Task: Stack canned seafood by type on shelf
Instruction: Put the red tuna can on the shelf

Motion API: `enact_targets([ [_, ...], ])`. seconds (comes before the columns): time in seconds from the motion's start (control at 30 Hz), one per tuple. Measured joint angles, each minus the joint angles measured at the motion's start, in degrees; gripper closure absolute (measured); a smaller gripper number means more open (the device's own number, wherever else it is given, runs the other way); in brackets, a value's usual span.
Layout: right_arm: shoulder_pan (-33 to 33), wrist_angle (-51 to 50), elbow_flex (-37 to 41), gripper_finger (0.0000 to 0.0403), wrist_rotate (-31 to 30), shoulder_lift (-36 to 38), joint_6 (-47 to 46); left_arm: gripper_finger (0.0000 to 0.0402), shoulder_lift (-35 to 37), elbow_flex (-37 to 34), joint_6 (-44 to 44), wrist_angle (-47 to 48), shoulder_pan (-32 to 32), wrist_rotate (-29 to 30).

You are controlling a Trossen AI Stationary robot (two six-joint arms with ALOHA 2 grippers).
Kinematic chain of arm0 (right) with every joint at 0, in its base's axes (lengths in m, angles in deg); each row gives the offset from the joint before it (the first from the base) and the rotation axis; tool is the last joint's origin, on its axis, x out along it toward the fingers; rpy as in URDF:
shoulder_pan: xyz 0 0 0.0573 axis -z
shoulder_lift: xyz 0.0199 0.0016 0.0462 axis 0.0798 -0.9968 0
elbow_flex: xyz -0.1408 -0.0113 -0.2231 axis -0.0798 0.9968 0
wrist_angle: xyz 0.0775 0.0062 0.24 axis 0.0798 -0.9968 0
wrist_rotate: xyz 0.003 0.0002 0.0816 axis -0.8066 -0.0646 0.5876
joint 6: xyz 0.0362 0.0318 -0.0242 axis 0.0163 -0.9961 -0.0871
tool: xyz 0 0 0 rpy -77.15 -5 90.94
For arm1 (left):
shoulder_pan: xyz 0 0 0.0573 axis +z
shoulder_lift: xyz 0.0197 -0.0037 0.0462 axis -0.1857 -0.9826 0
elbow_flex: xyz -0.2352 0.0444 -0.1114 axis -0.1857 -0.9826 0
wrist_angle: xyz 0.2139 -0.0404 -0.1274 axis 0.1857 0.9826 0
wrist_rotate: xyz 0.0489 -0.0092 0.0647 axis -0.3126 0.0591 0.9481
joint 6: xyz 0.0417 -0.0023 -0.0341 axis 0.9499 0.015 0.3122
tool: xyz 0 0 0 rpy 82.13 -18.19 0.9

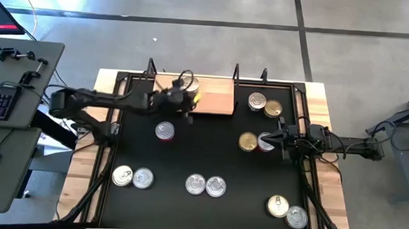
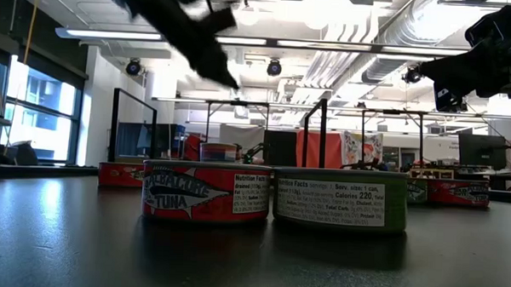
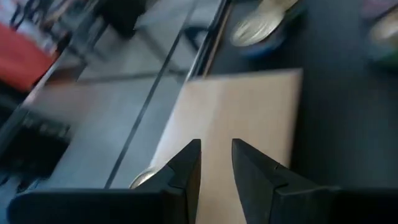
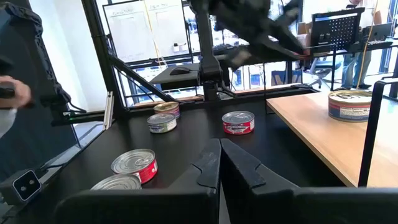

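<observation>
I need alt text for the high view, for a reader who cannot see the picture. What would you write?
Seen from above, the left claw hovers over the left end of a wooden shelf at the far edge of a black table. The right claw, shut, waits near the right side. About a dozen round tins, such as a silver-topped pair, lie scattered around.

The tabletop (image 1: 209, 150) is black, edged by pale wood. The shelf (image 1: 216, 95) is light-brown wood. Most tins show silver tops, such as the pair (image 1: 205, 186) near the front; three gold-topped tins (image 1: 273, 108) (image 1: 248, 141) lie towards the right. In the low view, one tin (image 2: 206, 193) has red sides with white "tuna" lettering and a white label panel; its neighbour (image 2: 340, 199) is green-sided with a white panel. A tin on the shelf (image 4: 350, 105) carries a blue-and-red band. Both arms are dark.
</observation>
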Motion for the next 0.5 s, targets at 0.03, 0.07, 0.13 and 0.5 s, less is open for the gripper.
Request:
enact_targets([
  [0.03,0.0,0.0,0.0,0.0402,0.0,0.0,0.0,0.0328,1.1,-0.1,-0.1,0.6,-2.2,0.0],
  [0.07,0.0,0.0,0.0,0.0402,0.0,0.0,0.0,0.0333,2.0,-0.1,-0.4,1.4,-4.5,0.0],
  [0.13,0.0,0.0,0.0,0.0402,0.0,0.0,0.0,0.0342,3.1,-0.1,-1.4,3.0,-9.0,-0.1],
  [0.5,0.0,0.0,0.0,0.0402,0.0,0.0,0.0,0.0377,2.7,-0.2,-10.1,13.7,-30.4,6.7],
])
